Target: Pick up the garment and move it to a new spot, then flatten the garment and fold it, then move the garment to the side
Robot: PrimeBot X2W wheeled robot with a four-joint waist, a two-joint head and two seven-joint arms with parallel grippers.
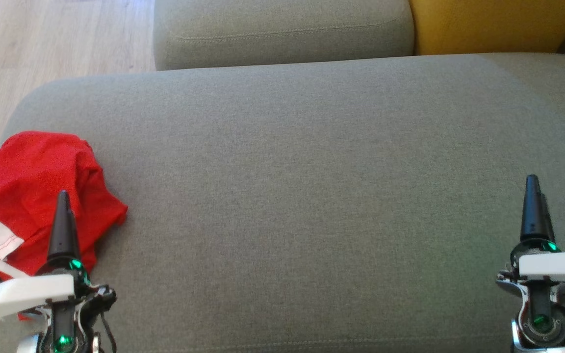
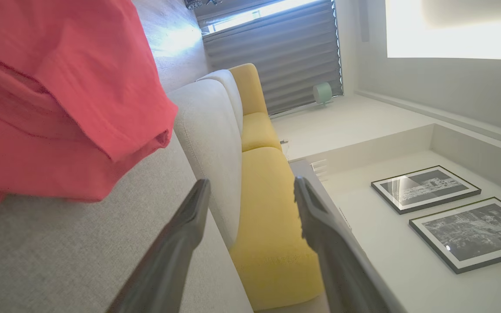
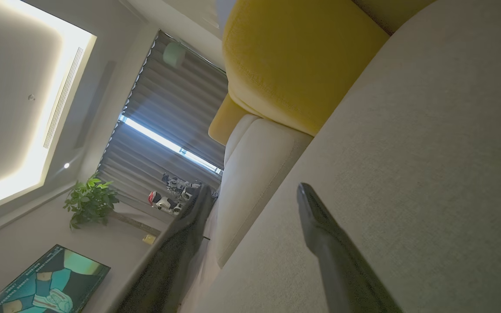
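The red garment (image 1: 32, 196), trimmed with a white stripe, lies crumpled in a heap at the left end of the grey seat cushion (image 1: 312, 171), close to its rounded corner. It is bunched and partly doubled over itself, so no clear hem or sleeve can be made out.

The left fingers (image 1: 63, 220) stand spread apart and grasp nothing. In the left wrist view those fingers (image 2: 181, 243) point past the near edge of the garment (image 2: 59, 108), over bare cushion fabric and apart from the cloth. This looks like a ready pose for a first grasp, since the heap sits on that arm's side.

The right fingers (image 1: 532, 211) are likewise released and empty, held well away over the right end of the cushion. The right wrist view shows the two fingers (image 3: 342, 261) with a wide gap between them above plain grey fabric.

The wide middle stretch of the cushion seems the likely new spot for flattening. No box or basket is involved: the cushion carries just the garment. A yellow cushion (image 1: 483, 24) sits behind.
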